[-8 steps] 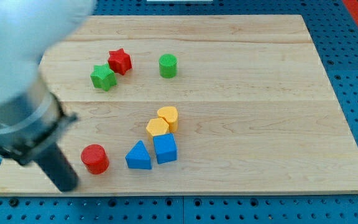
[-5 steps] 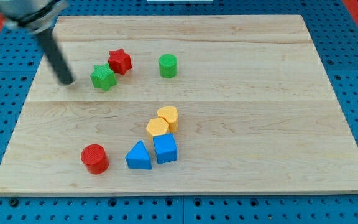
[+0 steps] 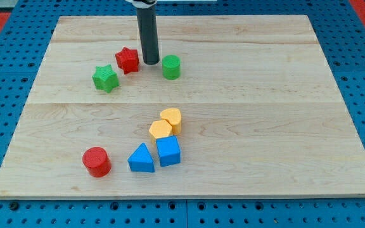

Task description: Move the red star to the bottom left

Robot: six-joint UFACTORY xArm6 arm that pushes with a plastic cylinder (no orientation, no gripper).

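The red star [image 3: 127, 60] lies in the upper left part of the wooden board [image 3: 246, 114]. My tip [image 3: 151, 62] stands just to the star's right, between it and the green cylinder [image 3: 171, 66], close to the star but with a small gap. The green star [image 3: 105, 78] sits just below and left of the red star, slightly apart from it. The dark rod rises straight up from the tip to the view's top edge.
A red cylinder [image 3: 97, 161] stands near the bottom left. A blue triangle [image 3: 142, 158] and a blue cube [image 3: 168, 151] sit beside it, with two yellow blocks [image 3: 166, 124] just above them.
The rod has swung from left of the green star to the right side of the red star. The red star has shifted slightly right and up, away from the green star.
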